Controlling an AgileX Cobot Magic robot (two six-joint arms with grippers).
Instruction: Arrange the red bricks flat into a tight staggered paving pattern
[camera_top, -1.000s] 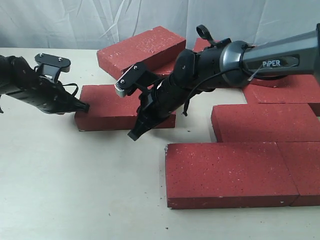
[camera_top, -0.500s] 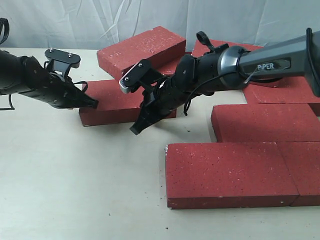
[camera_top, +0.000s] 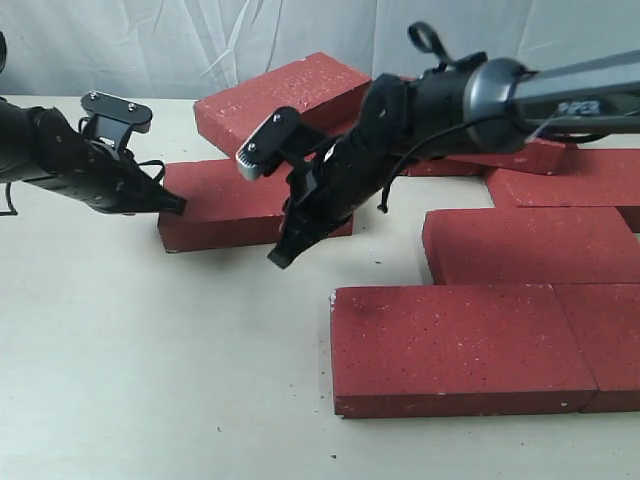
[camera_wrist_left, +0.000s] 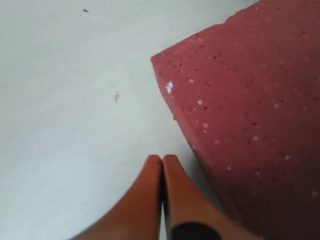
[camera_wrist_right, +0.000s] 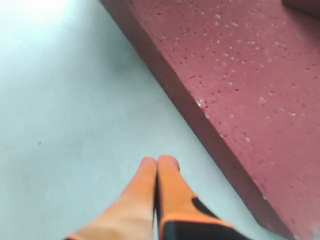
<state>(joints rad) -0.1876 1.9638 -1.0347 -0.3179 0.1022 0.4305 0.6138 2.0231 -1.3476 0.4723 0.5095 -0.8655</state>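
Nearest the camera, in front of the loose brick (camera_top: 225, 205) and off to its right, I have two red bricks lying flat, end to end: the front brick (camera_top: 460, 345) butts against the edge brick (camera_top: 605, 340), which the frame cuts off. Close behind that row, also right of the loose brick, the offset brick (camera_top: 530, 243) lies flat across their seam. My right gripper (camera_top: 280, 258) is clenched on nothing, its tips low over the tabletop (camera_top: 150, 380) just beside the loose brick's near long side. My left gripper (camera_top: 178, 205) is pinched closed too, and empty, at the loose brick's left-end corner; I cannot tell whether it touches. Beyond the loose brick lies the skewed brick (camera_top: 285, 95), with the far bricks (camera_top: 570, 185) to the right.
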